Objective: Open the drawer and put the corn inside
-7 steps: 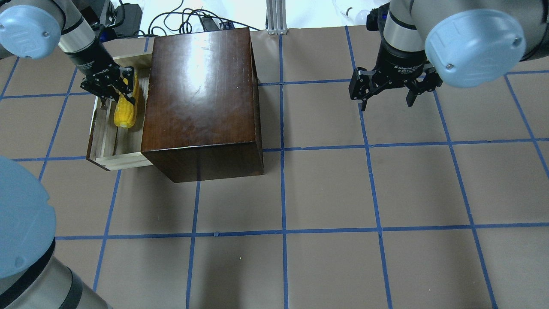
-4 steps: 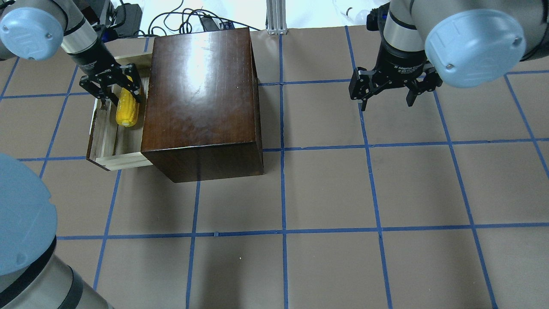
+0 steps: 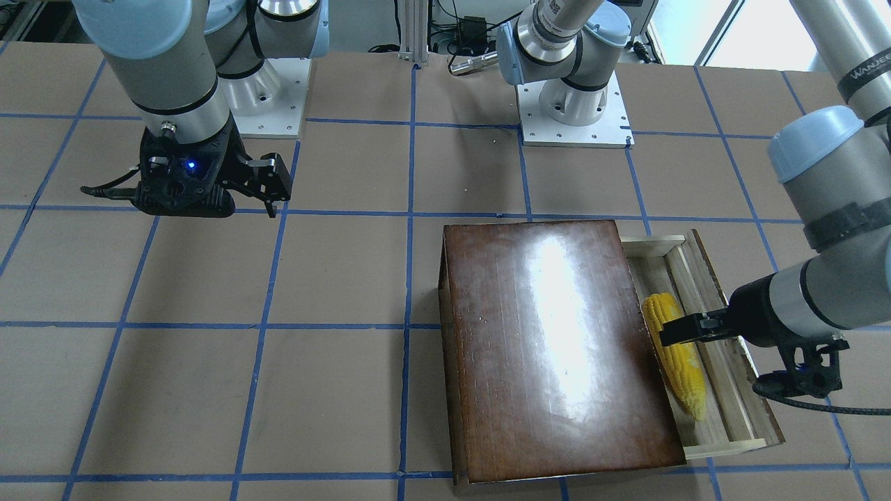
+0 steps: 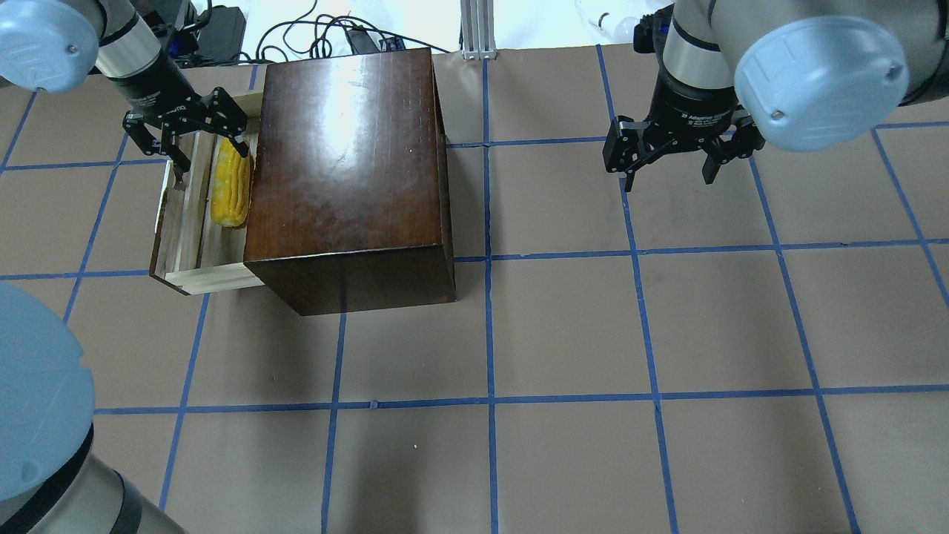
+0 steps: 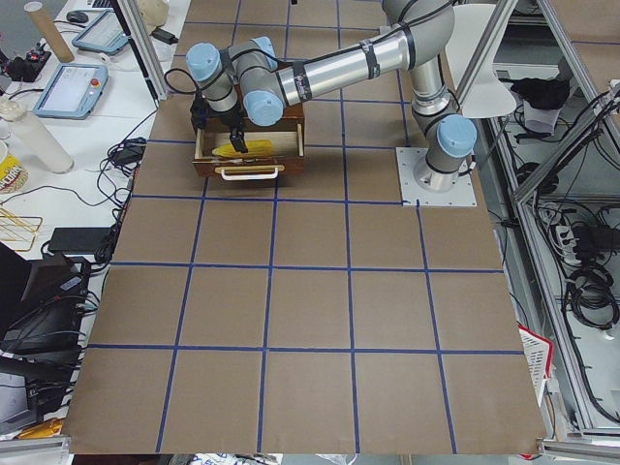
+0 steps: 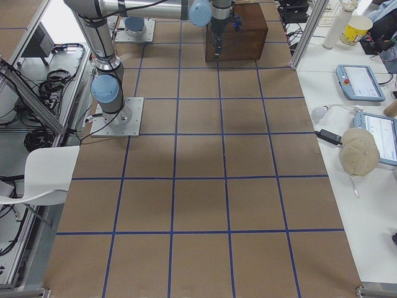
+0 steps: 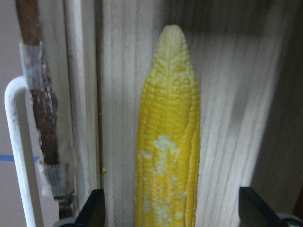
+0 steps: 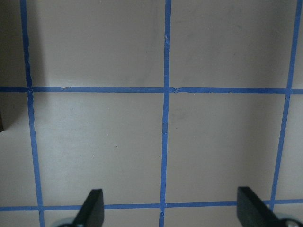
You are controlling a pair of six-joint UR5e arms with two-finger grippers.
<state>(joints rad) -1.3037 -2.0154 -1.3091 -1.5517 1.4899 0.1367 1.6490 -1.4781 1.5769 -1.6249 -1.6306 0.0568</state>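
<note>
The drawer [image 4: 178, 222] is pulled out of the dark glossy wooden box [image 4: 348, 163] toward the left of the overhead view. The yellow corn [image 4: 230, 189] lies flat in the drawer along the box's side. It also shows in the front view [image 3: 679, 362] and fills the left wrist view [image 7: 168, 142]. My left gripper [image 4: 210, 152] is open and empty, above the corn's far end, with a finger on either side and clear of it. My right gripper [image 4: 669, 180] is open and empty above bare table at the far right.
The drawer's whitish handle [image 7: 14, 142] sits on its outer front panel. Cables and a metal post [image 4: 478, 30] lie past the table's far edge. Blue tape lines [image 8: 165, 118] grid the brown table under the right gripper.
My left gripper has opened and let go of the corn, then risen a little. The corn has settled flat in the drawer beside the box. The right arm has not moved.
</note>
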